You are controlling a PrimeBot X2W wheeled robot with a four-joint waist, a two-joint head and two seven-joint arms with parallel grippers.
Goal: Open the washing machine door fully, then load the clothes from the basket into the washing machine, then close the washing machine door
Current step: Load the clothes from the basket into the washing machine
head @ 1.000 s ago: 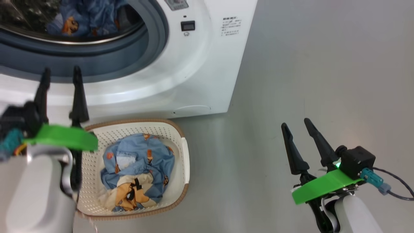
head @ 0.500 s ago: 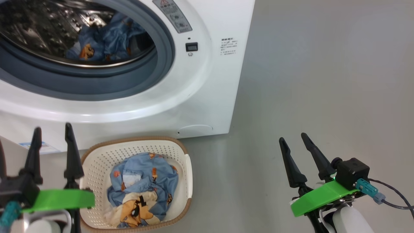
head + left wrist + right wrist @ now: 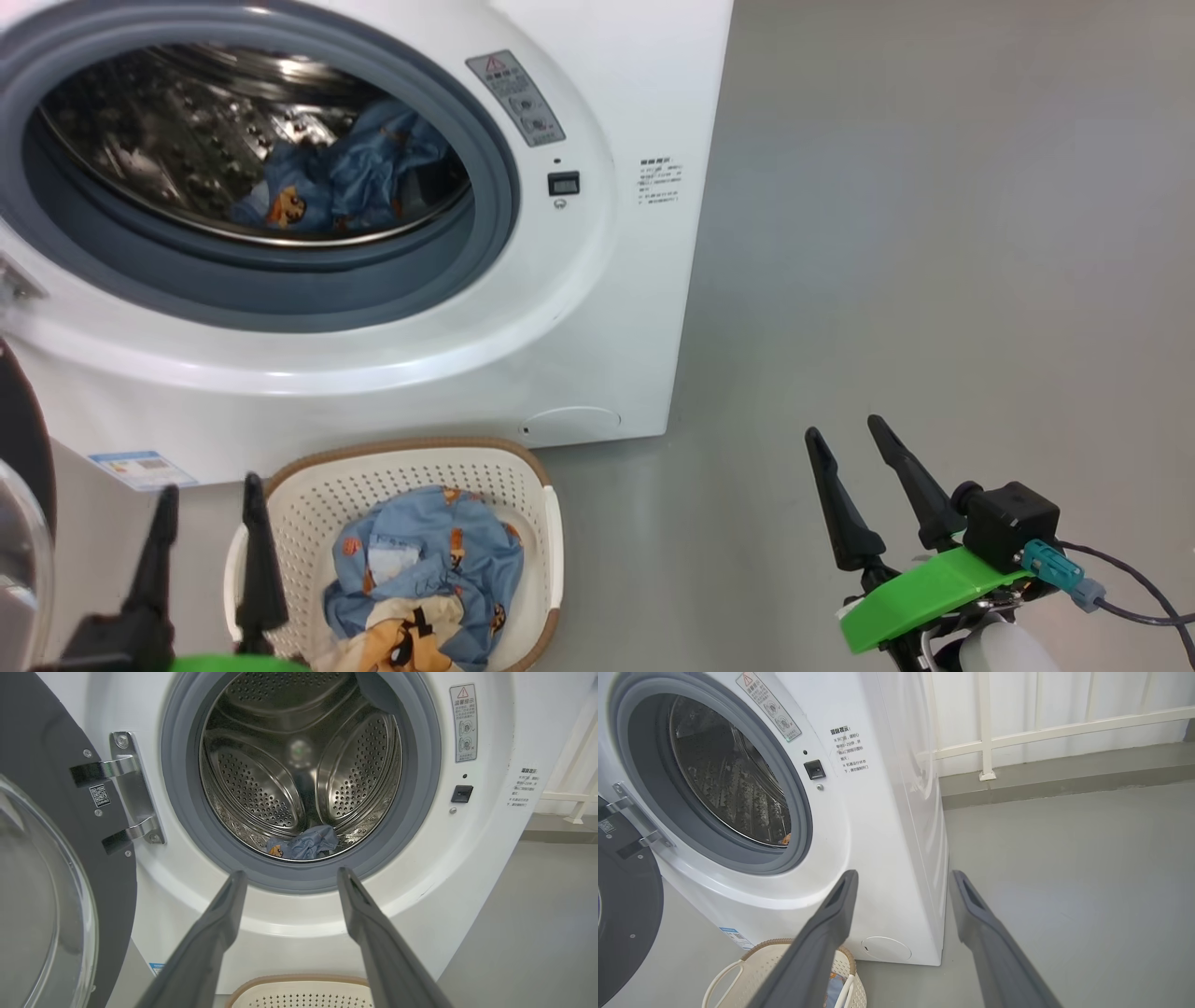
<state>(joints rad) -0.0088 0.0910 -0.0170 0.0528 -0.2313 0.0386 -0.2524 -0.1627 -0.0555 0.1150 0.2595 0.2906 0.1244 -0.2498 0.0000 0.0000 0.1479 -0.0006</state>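
The left claw stood wide open and held nothing. Its two dark fingers rose at the lower left of the head view, with the right finger in front of the left handle of the basket. Whether it touched the handle could not be told. In the left wrist view these fingers pointed toward the lower edge of the washing machine's mouth.

The right claw was also spread wide and empty. It hung above the bare grey floor, well apart from the basket and from the machine's right side. A green bracket and a dark cable sat at its wrist.

The basket rested on the floor just in front of the washing machine, below its mouth. The clothes lay crumpled inside the basket, blue with orange bears and a cream patch.

A second bear-print garment lay low in the steel drum, behind the grey-blue rubber seal.

The door was swung open to the left on its metal hinge, with its glass bowl bulging toward the left wrist camera.

A blue sticker sat low on the machine's front, and a grey warning label sat to the upper right of the mouth. A white railing ran behind the machine in the right wrist view.
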